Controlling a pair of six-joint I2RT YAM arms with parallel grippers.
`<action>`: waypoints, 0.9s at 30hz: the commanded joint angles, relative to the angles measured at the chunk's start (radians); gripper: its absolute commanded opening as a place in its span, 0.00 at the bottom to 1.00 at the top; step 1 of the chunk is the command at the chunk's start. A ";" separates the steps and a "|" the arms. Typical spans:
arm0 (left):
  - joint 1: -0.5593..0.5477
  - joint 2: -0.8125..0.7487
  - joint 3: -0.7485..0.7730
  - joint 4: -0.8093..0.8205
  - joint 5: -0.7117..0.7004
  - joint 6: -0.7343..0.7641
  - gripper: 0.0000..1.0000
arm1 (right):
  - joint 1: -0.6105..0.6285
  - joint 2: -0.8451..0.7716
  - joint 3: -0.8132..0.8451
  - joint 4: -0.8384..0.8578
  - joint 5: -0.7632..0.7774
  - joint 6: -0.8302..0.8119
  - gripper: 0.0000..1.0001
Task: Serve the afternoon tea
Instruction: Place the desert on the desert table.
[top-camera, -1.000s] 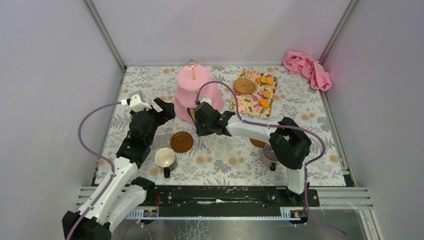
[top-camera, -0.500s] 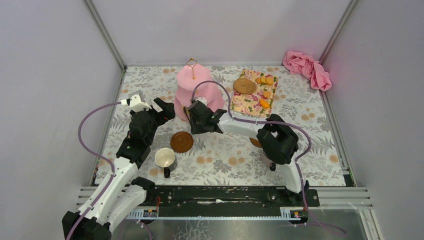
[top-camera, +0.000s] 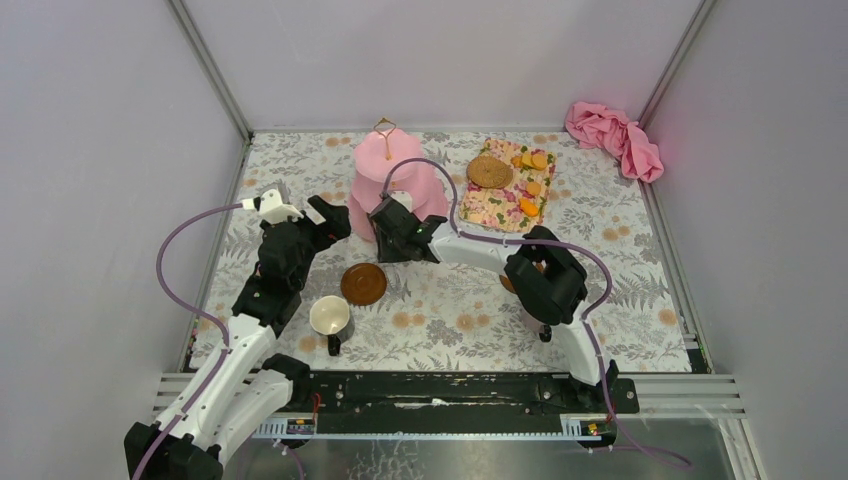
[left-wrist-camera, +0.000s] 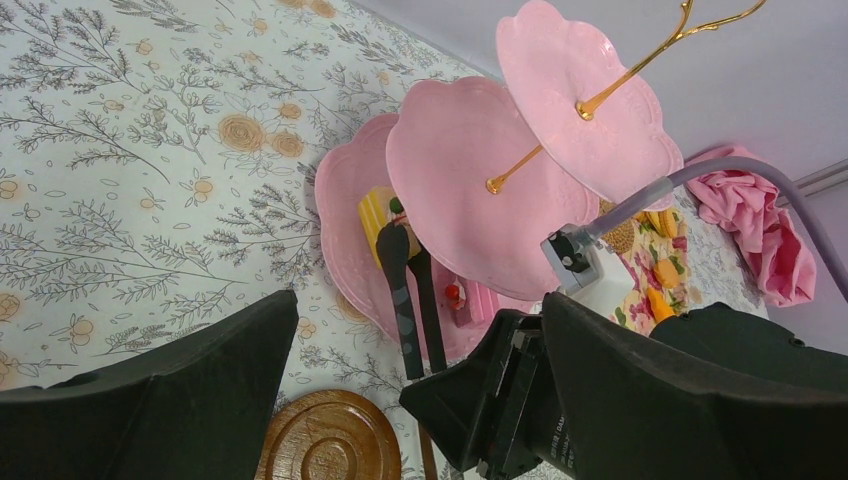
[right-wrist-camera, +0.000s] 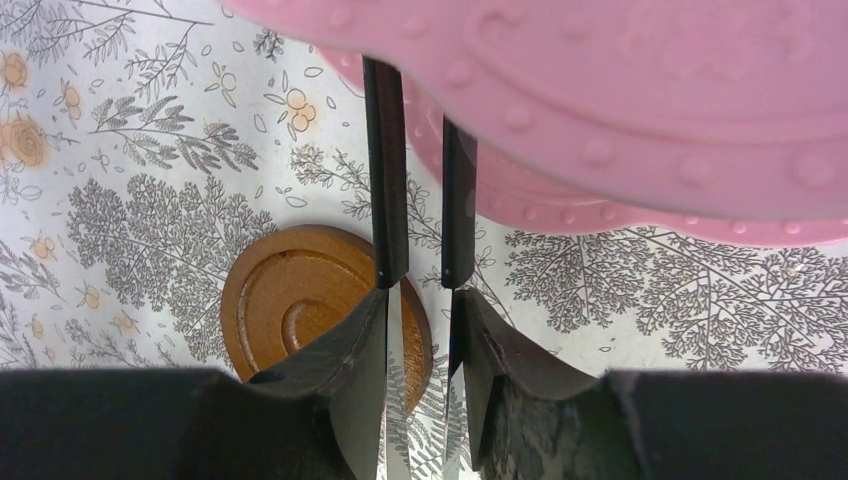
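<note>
The pink three-tier cake stand stands at the back middle. My right gripper is shut on the slim black tongs, which reach under the stand's middle tier. In the left wrist view the tongs end at a yellow biscuit on the bottom tier. My left gripper is open and empty, just left of the stand. A brown saucer and the white mug sit near it. The purple mug and second saucer are mostly hidden under my right arm.
A floral mat at the back right holds several orange and yellow biscuits and a woven round coaster. The pink cloth lies in the far right corner. A small pink cake piece sits on the bottom tier.
My right gripper has moved left and toward the stand, carrying the tongs in under the middle tier. The left arm has not moved.
</note>
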 joint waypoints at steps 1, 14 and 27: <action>-0.003 -0.015 0.005 0.053 0.007 -0.012 1.00 | -0.017 0.006 0.044 0.036 0.039 0.040 0.00; -0.003 -0.010 0.003 0.055 0.008 -0.014 1.00 | -0.029 0.045 0.078 0.063 0.059 0.046 0.00; -0.003 0.004 0.006 0.058 0.011 -0.012 1.00 | -0.031 0.062 0.079 0.043 0.044 0.027 0.24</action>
